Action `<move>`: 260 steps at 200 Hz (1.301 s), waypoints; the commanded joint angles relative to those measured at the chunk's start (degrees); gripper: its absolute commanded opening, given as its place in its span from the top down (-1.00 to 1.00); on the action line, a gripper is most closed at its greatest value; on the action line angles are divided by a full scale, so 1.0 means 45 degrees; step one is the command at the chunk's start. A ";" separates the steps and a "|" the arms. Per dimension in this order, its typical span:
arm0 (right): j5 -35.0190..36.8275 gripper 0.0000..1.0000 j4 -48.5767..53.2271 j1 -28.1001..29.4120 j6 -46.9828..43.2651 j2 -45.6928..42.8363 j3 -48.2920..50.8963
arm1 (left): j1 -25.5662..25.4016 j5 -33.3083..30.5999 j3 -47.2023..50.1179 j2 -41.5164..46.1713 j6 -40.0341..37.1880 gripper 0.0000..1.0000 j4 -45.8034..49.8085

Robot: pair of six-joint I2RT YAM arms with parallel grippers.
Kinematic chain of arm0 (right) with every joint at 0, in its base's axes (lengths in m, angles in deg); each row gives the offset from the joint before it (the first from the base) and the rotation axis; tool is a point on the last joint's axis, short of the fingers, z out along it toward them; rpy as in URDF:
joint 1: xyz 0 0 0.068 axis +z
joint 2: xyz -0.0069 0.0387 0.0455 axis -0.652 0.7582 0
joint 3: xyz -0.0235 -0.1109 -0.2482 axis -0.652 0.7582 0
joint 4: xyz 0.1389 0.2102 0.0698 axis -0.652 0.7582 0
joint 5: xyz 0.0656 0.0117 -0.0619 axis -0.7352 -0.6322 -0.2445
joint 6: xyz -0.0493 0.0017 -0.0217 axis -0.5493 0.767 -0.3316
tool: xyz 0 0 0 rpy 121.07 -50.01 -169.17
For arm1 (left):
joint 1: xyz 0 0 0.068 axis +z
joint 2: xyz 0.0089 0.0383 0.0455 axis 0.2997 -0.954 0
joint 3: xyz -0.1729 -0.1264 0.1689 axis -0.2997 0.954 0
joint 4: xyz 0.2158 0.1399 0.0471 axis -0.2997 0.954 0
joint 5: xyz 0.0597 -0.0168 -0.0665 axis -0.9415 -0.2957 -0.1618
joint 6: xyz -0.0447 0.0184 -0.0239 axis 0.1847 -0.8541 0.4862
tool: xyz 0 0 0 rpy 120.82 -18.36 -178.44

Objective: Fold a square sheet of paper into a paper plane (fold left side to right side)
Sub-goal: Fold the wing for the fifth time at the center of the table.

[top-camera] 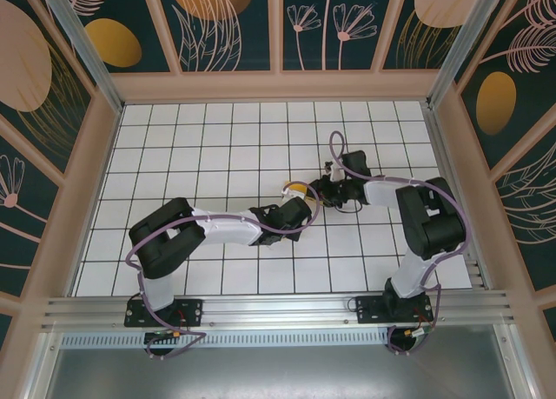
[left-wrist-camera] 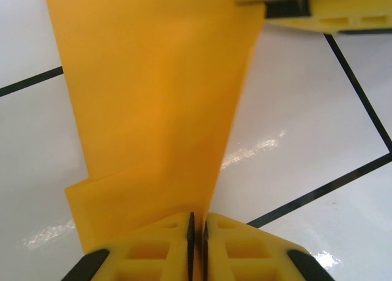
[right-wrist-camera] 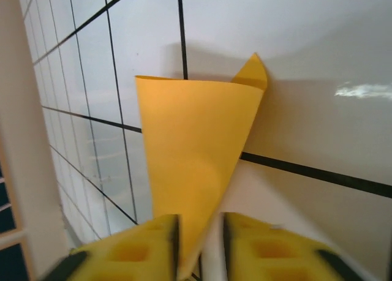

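The orange-yellow paper (top-camera: 295, 189) is folded into a narrow tapering shape and held up off the white grid table (top-camera: 217, 147) near its middle. My left gripper (top-camera: 306, 206) comes at it from the lower left. In the left wrist view, that gripper (left-wrist-camera: 197, 231) is slightly open around the paper's (left-wrist-camera: 153, 109) near edge, with a folded layer showing at lower left. My right gripper (top-camera: 316, 190) meets it from the right. In the right wrist view the paper's (right-wrist-camera: 196, 146) narrow end runs between the parted fingers of that gripper (right-wrist-camera: 201, 247), lying against the left one, with a gap on the right.
The right gripper's yellow fingers (left-wrist-camera: 306, 11) sit at the paper's far end in the left wrist view. Wooden-framed patterned walls (top-camera: 278, 77) close in the table at the back and sides. A metal rail (top-camera: 278, 308) runs along the near edge by the arm bases.
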State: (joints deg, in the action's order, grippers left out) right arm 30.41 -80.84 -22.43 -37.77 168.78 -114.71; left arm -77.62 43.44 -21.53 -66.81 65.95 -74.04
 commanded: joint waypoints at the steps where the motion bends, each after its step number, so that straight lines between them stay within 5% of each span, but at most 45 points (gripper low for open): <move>1: 0.0757 0.11 0.0374 -0.0545 -0.0392 -0.1506 0.0136 | -0.0058 0.0125 0.0044 0.0130 0.0042 0.75 0.0017; 45: 0.1281 -0.29 0.0860 -0.1604 -0.1044 -0.3577 0.1253 | 0.0148 0.1226 -0.0266 0.0111 -0.0053 0.81 -0.0263; 90: 0.1405 -0.35 0.0394 -0.1588 -0.1475 -0.4145 0.2463 | 0.1127 0.3833 0.0246 0.0493 0.0651 0.83 -0.1653; 162: 0.0738 -0.36 -0.3645 -0.0120 0.0210 -0.3380 0.3880 | 0.2885 0.7760 0.2663 0.1194 0.3159 0.83 -0.5790; 260: 0.1503 -0.32 -0.5670 0.1084 0.1629 -0.0972 0.2826 | 0.4501 1.0382 0.4089 0.0682 0.5272 0.83 -0.9385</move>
State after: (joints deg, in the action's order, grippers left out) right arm 36.05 -100.95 -18.34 -32.90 162.64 -99.96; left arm -58.30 86.50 -4.24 -62.65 86.71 -110.65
